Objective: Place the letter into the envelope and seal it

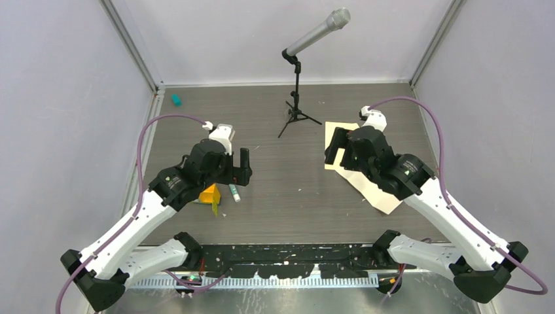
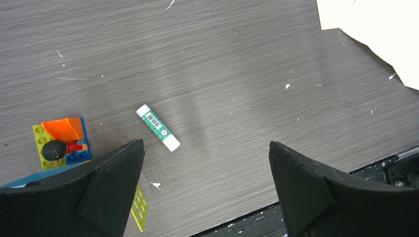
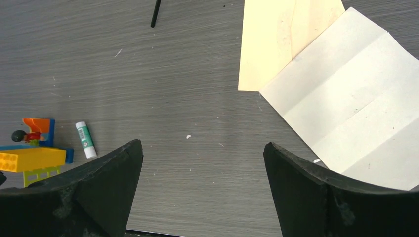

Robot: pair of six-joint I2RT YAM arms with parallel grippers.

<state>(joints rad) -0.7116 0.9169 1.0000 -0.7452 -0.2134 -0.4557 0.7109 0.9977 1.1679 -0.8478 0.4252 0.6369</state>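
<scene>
The tan envelope (image 3: pixel 269 44) lies flat at the right rear of the table, seams up. The paler letter (image 3: pixel 346 94), creased into bands, lies unfolded over the envelope's near corner. In the top view the right arm hides most of both, leaving the envelope's (image 1: pixel 335 126) far edge and the letter's (image 1: pixel 385 197) near corner showing. My right gripper (image 3: pixel 203 143) hovers open over bare table just left of the papers, holding nothing. Open and holding nothing too, my left gripper (image 2: pixel 206 143) hangs over the left-centre table, far from the papers.
A green-and-white glue stick (image 2: pixel 158 128) lies by the left gripper, next to a cluster of toy bricks (image 2: pixel 62 140). A microphone on a tripod stand (image 1: pixel 298 85) occupies the rear centre. A small teal object (image 1: pixel 175 99) sits at the back left. Walls enclose the table.
</scene>
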